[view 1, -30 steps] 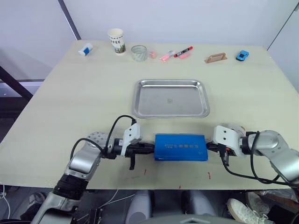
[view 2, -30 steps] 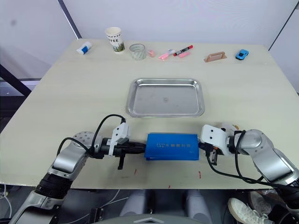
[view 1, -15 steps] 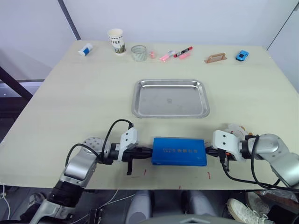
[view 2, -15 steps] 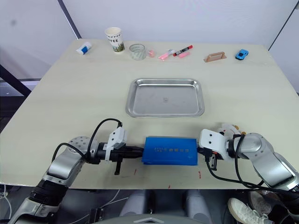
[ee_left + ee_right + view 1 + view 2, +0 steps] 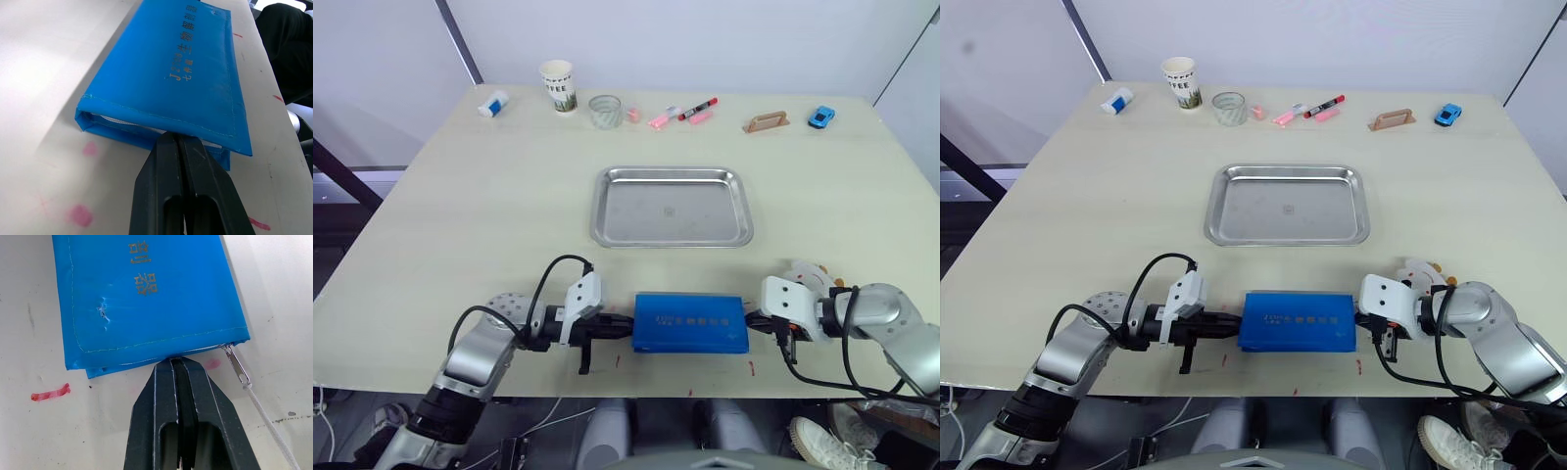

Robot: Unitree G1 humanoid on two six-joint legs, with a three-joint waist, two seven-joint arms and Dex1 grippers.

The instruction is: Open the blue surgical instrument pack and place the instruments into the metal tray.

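The blue surgical instrument pack (image 5: pixel 690 321) lies flat and closed near the table's front edge, its light print facing up. My left gripper (image 5: pixel 625 329) is shut at the pack's left end, its tips pinching the edge under the top layer (image 5: pixel 161 88). At the pack's right end my right gripper (image 5: pixel 751 321) is shut on the edge too, beside a small metal zip pull (image 5: pixel 237 367) with a white cord. The instruments are hidden. The metal tray (image 5: pixel 636 211) sits empty behind the pack, at the table's middle.
Along the far edge stand a paper cup (image 5: pixel 558 85), a clear glass (image 5: pixel 604 111), pink and red markers (image 5: pixel 695 110), a tan wooden piece (image 5: pixel 765 121), a blue toy car (image 5: pixel 820 117) and a small white and blue item (image 5: pixel 491 103). Red marks dot the table near the pack.
The pack has slid a little toward the table's front edge, with both grippers moving along at its ends. The tray has stayed put.
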